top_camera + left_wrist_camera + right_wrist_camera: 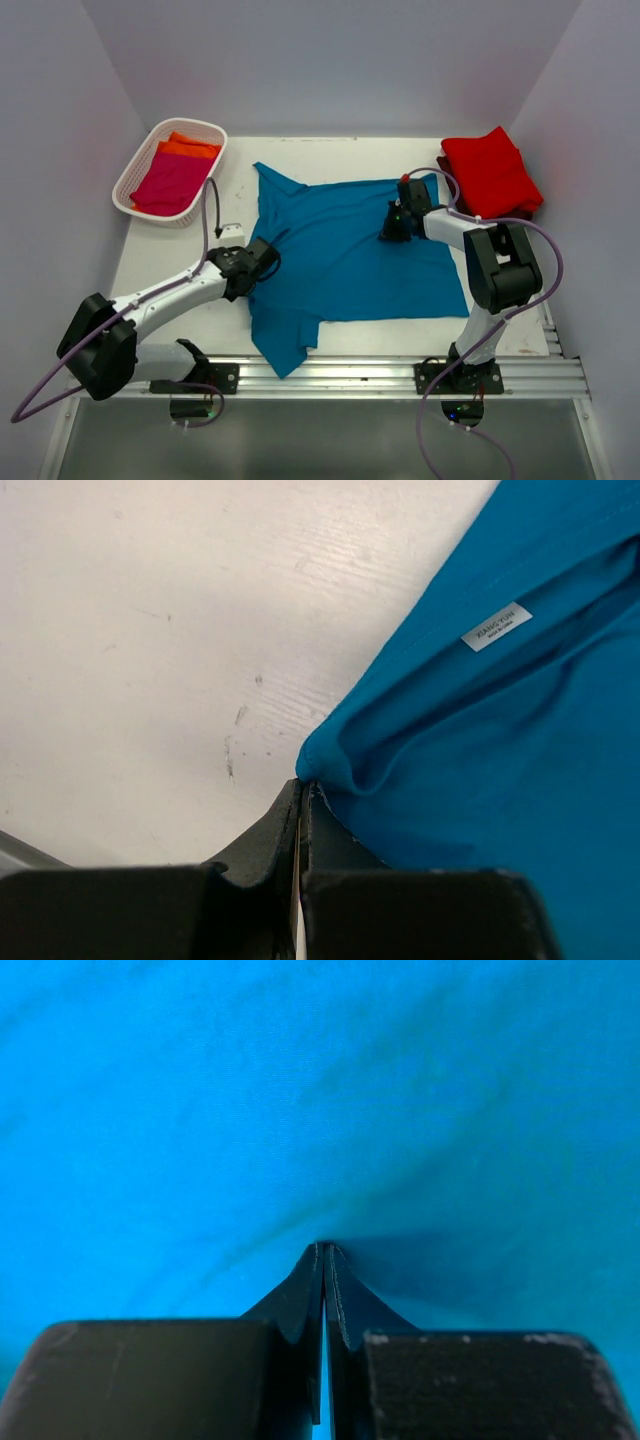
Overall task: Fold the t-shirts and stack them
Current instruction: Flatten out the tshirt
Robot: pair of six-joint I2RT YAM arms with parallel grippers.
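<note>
1. You are seeing the teal t-shirt (350, 250) lying spread on the white table (330, 150), between your two arms.
2. Your left gripper (303, 795) is clenching the shirt's edge, near the neck label (497, 626).
3. Your right gripper (325, 1255) is pinching a tented bit of the same cloth toward the shirt's far right.
4. A folded red t-shirt (490, 172) is sitting at the far right corner; a magenta t-shirt (170, 182) and an orange t-shirt (190, 147) are lying in the white basket (135, 180), far left.
</note>
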